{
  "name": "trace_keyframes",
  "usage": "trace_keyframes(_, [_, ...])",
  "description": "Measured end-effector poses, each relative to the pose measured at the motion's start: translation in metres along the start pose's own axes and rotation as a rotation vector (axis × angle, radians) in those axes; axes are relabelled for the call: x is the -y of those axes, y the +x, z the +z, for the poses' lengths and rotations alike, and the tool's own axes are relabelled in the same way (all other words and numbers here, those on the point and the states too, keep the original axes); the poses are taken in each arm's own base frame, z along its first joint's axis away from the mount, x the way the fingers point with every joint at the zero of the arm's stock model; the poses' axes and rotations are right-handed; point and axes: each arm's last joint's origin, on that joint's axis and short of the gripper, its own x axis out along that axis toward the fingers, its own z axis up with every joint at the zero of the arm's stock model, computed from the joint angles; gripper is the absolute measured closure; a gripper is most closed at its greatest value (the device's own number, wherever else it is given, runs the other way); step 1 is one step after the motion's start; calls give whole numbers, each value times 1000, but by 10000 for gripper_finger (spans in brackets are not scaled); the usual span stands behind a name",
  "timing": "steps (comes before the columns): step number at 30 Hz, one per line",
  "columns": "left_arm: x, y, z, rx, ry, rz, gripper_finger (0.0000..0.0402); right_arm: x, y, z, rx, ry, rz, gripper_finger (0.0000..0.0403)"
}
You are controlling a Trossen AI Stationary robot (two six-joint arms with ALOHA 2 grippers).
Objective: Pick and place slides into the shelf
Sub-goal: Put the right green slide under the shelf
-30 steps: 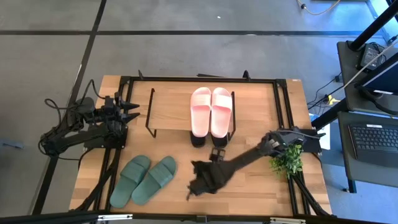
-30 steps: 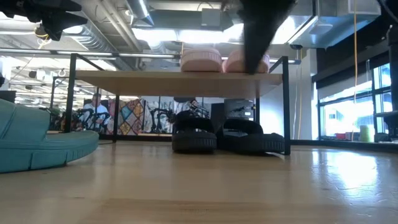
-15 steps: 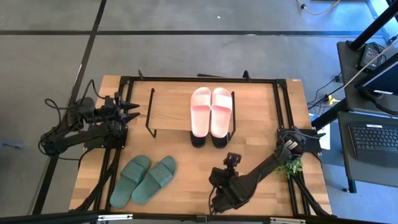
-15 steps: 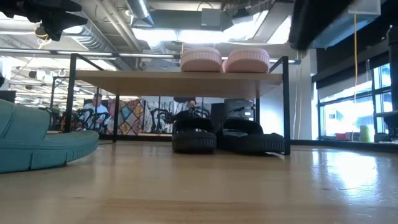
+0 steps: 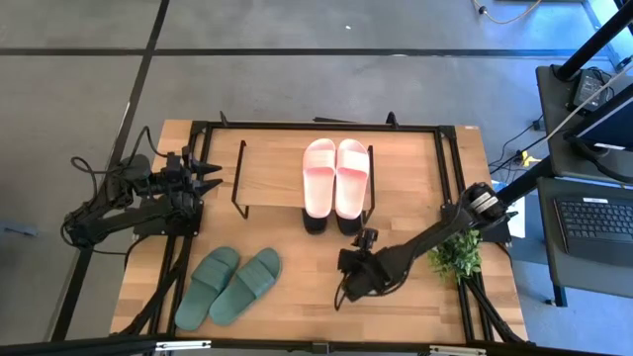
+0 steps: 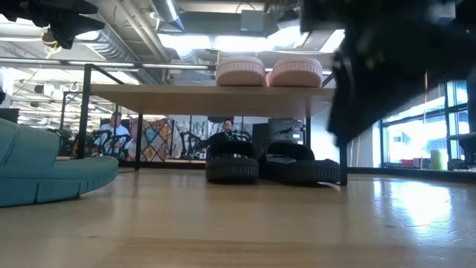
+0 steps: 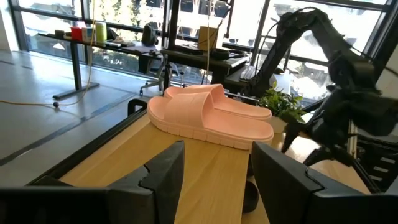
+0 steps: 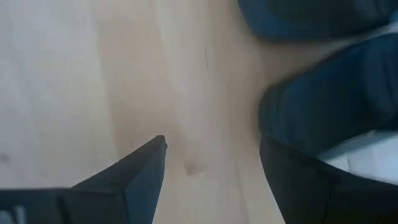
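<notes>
The pale pink slides [image 5: 336,178] lie side by side on the shelf's [image 5: 272,178] wooden top board, also the pink slides [image 6: 268,72] in the low view. The black slides [image 6: 268,164] stand on the table under that board. The dark green slides [image 5: 229,287] lie on the table near its near-left corner. My right gripper [image 5: 344,292] hovers open over bare tabletop in front of the black slides [image 8: 323,93], touching nothing. My left gripper [image 5: 216,177] waits open at the table's left edge, pointing toward the shelf; its wrist view shows a pink slide [image 7: 211,118].
A small green potted plant [image 5: 455,255] stands near the table's right edge, beside my right arm. The shelf's black wire side frames [image 5: 239,178] stand at each end of the board. Bare tabletop [image 5: 297,307] lies between the green slides and my right gripper.
My right gripper has swung from the middle of the near side toward the right and the near edge, then come back a little toward the shelf. The slides and the left arm have stayed where they were.
</notes>
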Motion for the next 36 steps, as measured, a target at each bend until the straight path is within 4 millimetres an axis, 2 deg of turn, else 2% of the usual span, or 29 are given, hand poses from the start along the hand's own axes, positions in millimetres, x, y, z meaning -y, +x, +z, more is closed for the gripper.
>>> trace_keyframes(4, [0,0,0,0,0,0,223,13,25,-11,-115,30,61,144])
trace_keyframes(9, [0,0,0,0,0,0,223,21,44,-13,-133,43,135,144])
trace_keyframes(21, [0,0,0,0,0,0,223,39,55,-4,-145,32,125,144])
trace_keyframes(36, [0,0,0,0,0,1,223,50,64,9,-81,-1,137,144])
